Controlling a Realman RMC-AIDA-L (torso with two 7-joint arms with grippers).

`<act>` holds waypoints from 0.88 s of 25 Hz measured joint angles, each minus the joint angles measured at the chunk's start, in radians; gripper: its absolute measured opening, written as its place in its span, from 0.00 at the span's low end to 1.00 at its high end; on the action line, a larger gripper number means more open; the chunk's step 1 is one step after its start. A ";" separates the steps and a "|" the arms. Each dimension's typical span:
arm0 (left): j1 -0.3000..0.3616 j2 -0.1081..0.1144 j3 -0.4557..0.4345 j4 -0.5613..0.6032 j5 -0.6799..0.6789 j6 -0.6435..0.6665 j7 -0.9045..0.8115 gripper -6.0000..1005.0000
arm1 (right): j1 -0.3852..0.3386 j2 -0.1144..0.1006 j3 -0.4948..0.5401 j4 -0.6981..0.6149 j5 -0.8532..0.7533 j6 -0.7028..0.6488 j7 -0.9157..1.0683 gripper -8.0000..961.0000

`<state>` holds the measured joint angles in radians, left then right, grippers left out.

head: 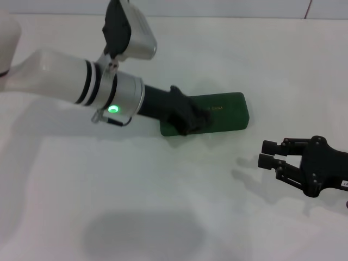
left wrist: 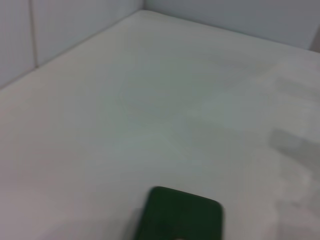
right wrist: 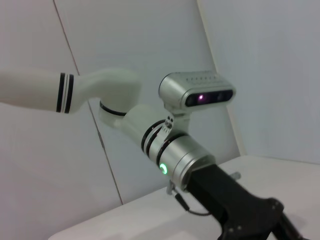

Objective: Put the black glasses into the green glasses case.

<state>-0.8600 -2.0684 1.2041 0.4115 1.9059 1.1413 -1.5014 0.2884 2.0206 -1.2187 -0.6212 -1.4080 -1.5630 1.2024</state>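
My left gripper [head: 194,120] sits at the centre of the head view, moving just above the green glasses case [head: 223,110]; I cannot tell if its fingers are spread or pressed together. The case lies shut on the white table [head: 163,206], just right of centre, and shows again at the bottom edge of the left wrist view [left wrist: 181,214]. My right gripper [head: 270,154] hovers at the lower right, fingers a little apart, holding nothing.
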 joint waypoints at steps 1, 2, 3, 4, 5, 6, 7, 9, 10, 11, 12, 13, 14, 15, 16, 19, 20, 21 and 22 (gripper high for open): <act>0.007 -0.003 0.000 0.000 0.000 0.009 0.005 0.19 | 0.000 0.000 0.000 0.000 0.000 0.000 -0.003 0.40; 0.016 -0.007 0.000 0.007 0.000 0.020 0.011 0.20 | 0.000 0.000 0.000 0.000 0.000 -0.002 -0.005 0.41; 0.025 -0.010 -0.001 0.019 -0.001 0.032 0.016 0.20 | 0.000 -0.001 0.001 0.000 0.000 -0.005 -0.006 0.41; 0.038 -0.014 -0.006 0.046 -0.008 0.050 0.020 0.21 | -0.001 -0.002 0.000 0.000 0.000 -0.008 -0.007 0.41; 0.059 -0.018 -0.007 0.085 -0.025 0.074 0.021 0.21 | -0.004 -0.004 0.001 0.000 0.000 -0.012 -0.007 0.41; 0.074 -0.019 -0.008 0.116 -0.043 0.093 0.021 0.22 | -0.005 -0.007 0.001 0.000 -0.001 -0.016 -0.007 0.41; 0.104 -0.021 -0.007 0.157 -0.072 0.123 0.018 0.22 | -0.006 -0.009 0.003 0.000 -0.003 -0.020 -0.007 0.41; 0.166 -0.018 -0.010 0.234 -0.135 0.195 0.009 0.23 | 0.001 -0.013 0.003 0.002 -0.019 -0.028 -0.007 0.42; 0.166 -0.018 -0.010 0.234 -0.135 0.195 0.009 0.24 | 0.010 -0.013 0.001 0.001 -0.034 -0.037 0.001 0.42; 0.247 0.003 -0.057 0.295 -0.221 0.320 -0.014 0.24 | 0.016 -0.014 0.000 -0.001 -0.043 -0.052 0.011 0.42; 0.262 0.009 -0.072 0.302 -0.238 0.351 -0.019 0.25 | 0.021 -0.014 0.000 -0.002 -0.049 -0.066 0.020 0.42; 0.284 0.020 -0.096 0.307 -0.264 0.405 -0.021 0.25 | 0.029 -0.015 0.003 -0.004 -0.052 -0.098 0.029 0.42; 0.311 0.036 -0.126 0.308 -0.287 0.482 -0.012 0.26 | 0.035 -0.014 0.006 -0.009 -0.053 -0.128 0.032 0.42; 0.336 0.050 -0.146 0.303 -0.308 0.564 0.022 0.26 | 0.041 -0.013 0.008 -0.014 -0.051 -0.154 0.032 0.43; 0.364 0.063 -0.161 0.296 -0.321 0.642 0.066 0.27 | 0.044 -0.011 0.010 -0.029 -0.048 -0.178 0.033 0.43; 0.435 0.081 -0.170 0.288 -0.348 0.830 0.170 0.28 | 0.051 -0.002 0.010 -0.086 -0.039 -0.228 0.055 0.54; 0.455 0.082 -0.170 0.288 -0.353 0.861 0.180 0.29 | 0.054 0.000 0.007 -0.108 -0.033 -0.239 0.068 0.58; 0.477 0.084 -0.170 0.289 -0.355 0.875 0.196 0.34 | 0.058 0.002 0.002 -0.119 -0.028 -0.243 0.077 0.62; 0.499 0.084 -0.170 0.288 -0.357 0.878 0.219 0.38 | 0.064 0.002 -0.001 -0.124 -0.023 -0.246 0.086 0.66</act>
<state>-0.3613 -1.9845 1.0338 0.6991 1.5493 2.0192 -1.2827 0.3523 2.0227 -1.2197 -0.7448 -1.4306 -1.8089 1.2881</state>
